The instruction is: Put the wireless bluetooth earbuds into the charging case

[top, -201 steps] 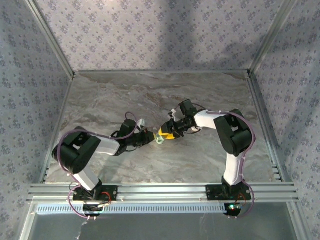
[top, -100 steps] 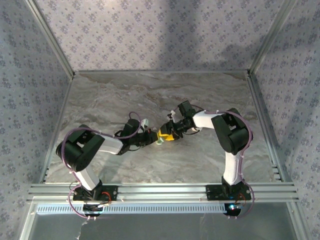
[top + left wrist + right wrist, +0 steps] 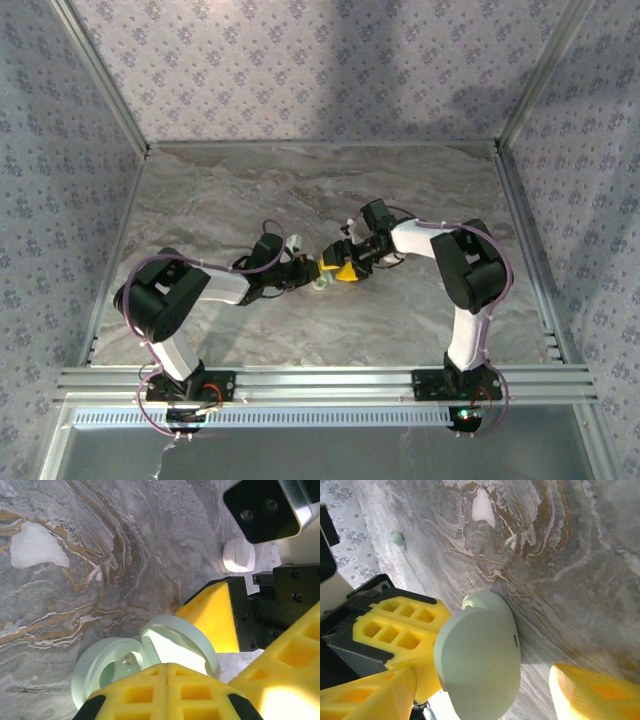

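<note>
Marble table (image 3: 220,190) — charging case (image 3: 150,650) open, lid tipped toward right fingers (image 3: 590,690), spread wide; left fingers (image 3: 135,690) together.

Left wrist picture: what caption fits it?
Open pale green charging case on marble table, by shut left gripper.

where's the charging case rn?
Centre of the table in the top view: the open charging case lies just ahead of the left gripper, with the right gripper open close opposite.
</note>
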Controlling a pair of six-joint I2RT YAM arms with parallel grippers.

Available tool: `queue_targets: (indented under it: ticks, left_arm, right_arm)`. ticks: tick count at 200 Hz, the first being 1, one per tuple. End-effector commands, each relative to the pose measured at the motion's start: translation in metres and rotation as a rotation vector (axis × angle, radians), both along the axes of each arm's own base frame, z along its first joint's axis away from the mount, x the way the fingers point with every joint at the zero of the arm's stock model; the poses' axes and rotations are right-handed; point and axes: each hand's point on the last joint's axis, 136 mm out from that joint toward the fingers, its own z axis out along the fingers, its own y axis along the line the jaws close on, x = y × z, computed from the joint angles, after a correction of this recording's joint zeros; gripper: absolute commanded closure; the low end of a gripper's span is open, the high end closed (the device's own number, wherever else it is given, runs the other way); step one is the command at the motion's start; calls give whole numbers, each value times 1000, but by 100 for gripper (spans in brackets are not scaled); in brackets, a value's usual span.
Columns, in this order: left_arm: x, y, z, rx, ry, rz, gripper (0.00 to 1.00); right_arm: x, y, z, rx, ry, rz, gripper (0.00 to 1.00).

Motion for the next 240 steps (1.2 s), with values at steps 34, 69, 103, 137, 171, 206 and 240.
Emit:
queue_targets:
  ticks: [34, 69, 103, 137, 171, 206, 240]
  left_arm:
    - [2, 6, 19, 31, -60, 2, 90]
    - [3, 33, 24, 94, -67, 49, 80]
    - [4, 64, 33, 163, -83, 98, 53]
    - [5, 94, 43, 284, -103, 146, 25]
    - [5, 113, 45, 329, -94, 187, 0]
    - [3, 114, 41, 325, -84, 190, 0]
    - [3, 114, 42, 316, -88, 193, 0]
  right_arm:
    - [-10, -15, 13, -128, -125, 40, 18]
    - [-16, -21, 7, -240, -211, 90, 12]
    - [-24, -22, -3, -392, -309, 167, 3]
    - [-27, -23, -12, -542, -396, 245, 0]
    - [-26, -29, -18, -675, -451, 285, 0]
    - [-19, -37, -22, -769, -471, 279, 0]
    - [-14, -48, -24, -834, -460, 245, 0]
